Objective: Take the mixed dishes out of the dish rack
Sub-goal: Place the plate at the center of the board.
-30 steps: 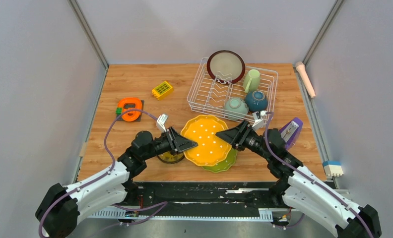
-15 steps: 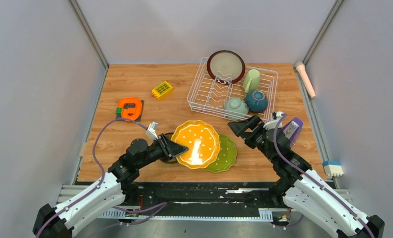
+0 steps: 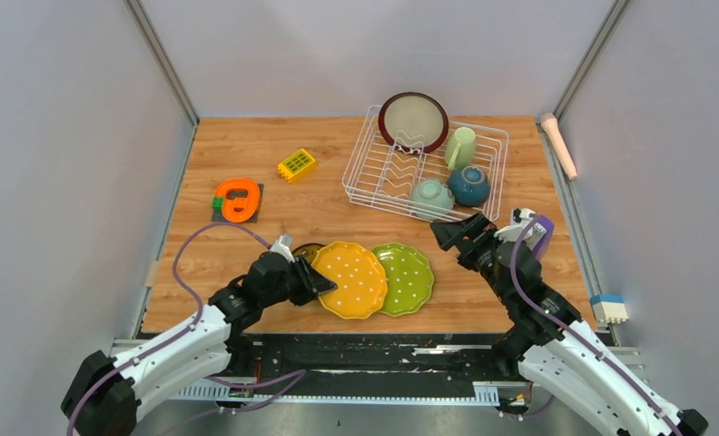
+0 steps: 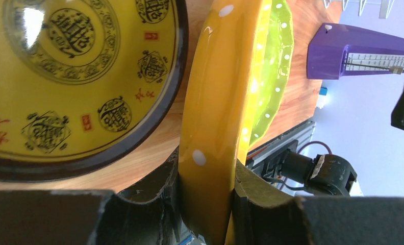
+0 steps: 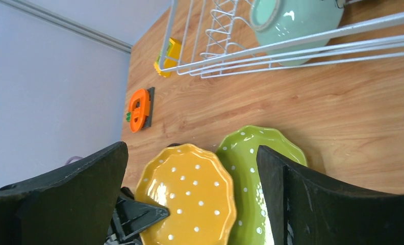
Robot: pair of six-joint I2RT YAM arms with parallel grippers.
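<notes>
Placement is the step in hand: low in the centre of the top view the left gripper [image 3: 316, 277] pinches the rim of the orange plate [image 3: 351, 280]. That plate lies nearly flat on the table, its right edge over the green plate [image 3: 410, 277] and its left edge hiding part of the dark-rimmed yellow dish [image 3: 308, 249]. The next move, as I judge it, calls for the left jaws to let go and draw back low without dragging the plate. The right gripper [image 3: 458, 231], spread wide and empty just right of centre, could then reach up-frame into the rack [image 3: 367, 173] for a bowl. Counted: three dishes are out on the table. Four dishes sit in the rack at the upper right: one maroon plate [image 3: 413, 120] upright at its far end, one mug [image 3: 460, 146], and two bowls by its near edge, the mint bowl [image 3: 431, 195] and the teal bowl [image 3: 469, 184].
</notes>
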